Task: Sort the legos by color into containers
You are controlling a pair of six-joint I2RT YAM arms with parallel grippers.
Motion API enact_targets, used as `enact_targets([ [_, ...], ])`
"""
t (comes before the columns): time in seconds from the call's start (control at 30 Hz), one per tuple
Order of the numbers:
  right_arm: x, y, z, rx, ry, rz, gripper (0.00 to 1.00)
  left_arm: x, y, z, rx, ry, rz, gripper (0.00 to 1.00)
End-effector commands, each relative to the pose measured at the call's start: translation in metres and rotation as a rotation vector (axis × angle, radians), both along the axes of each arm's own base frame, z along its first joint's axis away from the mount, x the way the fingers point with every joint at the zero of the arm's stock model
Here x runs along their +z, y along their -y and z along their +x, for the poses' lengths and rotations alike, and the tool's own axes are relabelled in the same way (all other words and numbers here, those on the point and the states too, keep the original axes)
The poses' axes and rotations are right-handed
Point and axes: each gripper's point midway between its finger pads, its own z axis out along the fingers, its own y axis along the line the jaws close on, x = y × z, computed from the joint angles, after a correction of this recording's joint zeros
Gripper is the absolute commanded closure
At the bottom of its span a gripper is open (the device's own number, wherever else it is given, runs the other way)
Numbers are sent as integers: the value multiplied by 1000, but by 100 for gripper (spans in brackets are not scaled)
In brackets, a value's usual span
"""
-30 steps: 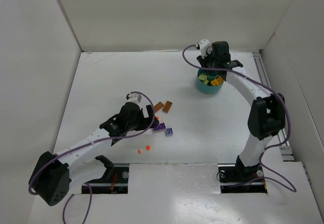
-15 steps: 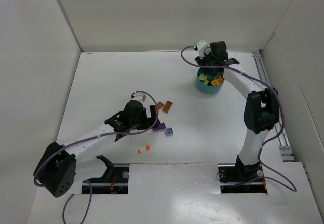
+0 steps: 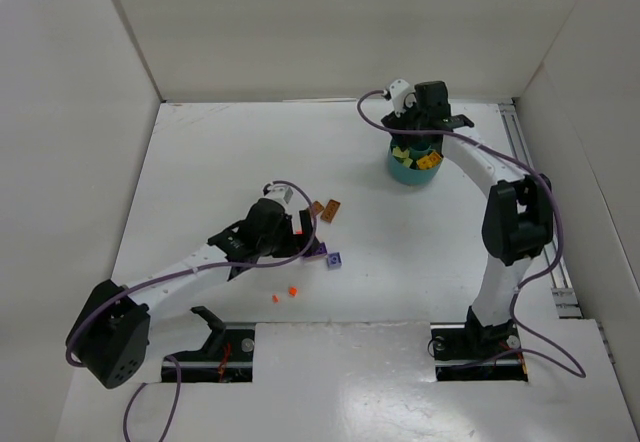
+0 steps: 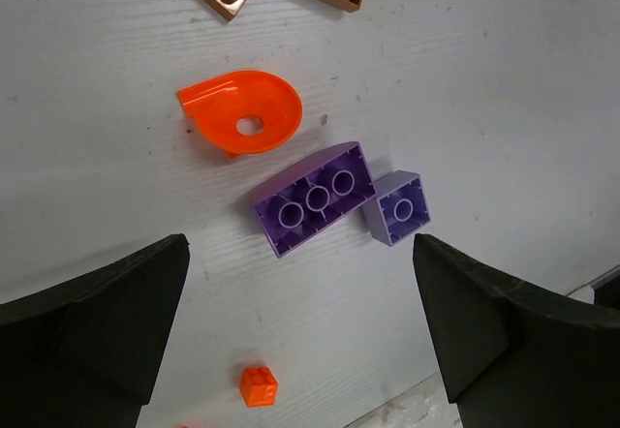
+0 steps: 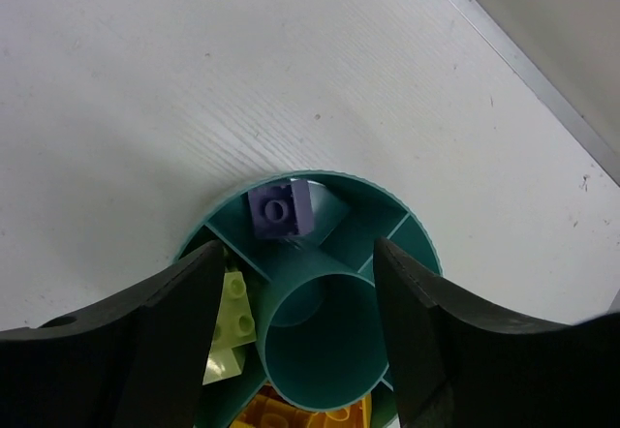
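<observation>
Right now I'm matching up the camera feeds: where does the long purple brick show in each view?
Top external: the long purple brick lies left of centre, below the brown plates.
Left wrist: the same brick lies mid-picture, hollow underside up.
Right wrist: not in it.
Shared landmark: the small lavender brick right beside its end, in both views that show it.

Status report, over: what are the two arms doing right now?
Left gripper open, over loose purple bricks. Right gripper open above dish; small purple brick lies in an outer compartment. Orange piece close beside the loose ones.
</observation>
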Motion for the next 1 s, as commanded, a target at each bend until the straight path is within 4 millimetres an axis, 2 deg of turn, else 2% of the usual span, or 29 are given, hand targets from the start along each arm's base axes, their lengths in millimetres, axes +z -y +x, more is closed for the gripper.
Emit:
enact_targets([
  [0.0,53,3,-1,0,116,30,32,22,16,1,-51,45,-43,0],
  [0.13,82,1,-16,10,186,49,29,17,18,-5,-67,33,-24,0],
  [0.17,91,0,-28,20,201,54,29,18,21,-7,-66,26,-32,0],
  [0.23,100,-3,-39,30,234,64,29,12,19,-6,-57,25,-20,0],
  [0.27,100,-5,-56,41,235,81,29,12,22,-7,-66,28,-22,0],
  [0.33,100,-5,-69,48,241,110,29,8,22,-4,-64,40,-3,2],
  [0.37,98,-9,-77,68,234,116,29,6,22,-4,-64,33,3,6],
  [0.4,92,-8,-90,72,221,129,29,-1,19,-5,-58,17,26,15],
  [0.43,90,-11,-97,85,211,148,29,-1,19,-3,-43,16,26,17],
  [0.57,75,-28,-131,188,182,139,29,3,28,0,-66,42,-19,18],
  [0.6,69,-37,-141,218,162,137,29,2,27,0,-93,72,-6,18],
  [0.7,54,-42,-164,257,119,138,29,-3,26,3,-131,112,18,18],
  [0.8,58,-41,-175,263,124,155,29,-16,15,7,-122,118,99,20],
  [0.83,57,-41,-179,272,121,160,29,-18,16,6,-130,107,100,28],
  [0.87,61,-39,-182,273,135,164,29,-20,18,7,-124,96,100,30],
  [0.9,65,-39,-183,273,144,166,29,-26,12,9,-86,84,130,30],
  [0.97,68,-39,-187,281,147,172,29,-32,14,9,-96,70,129,29],
])
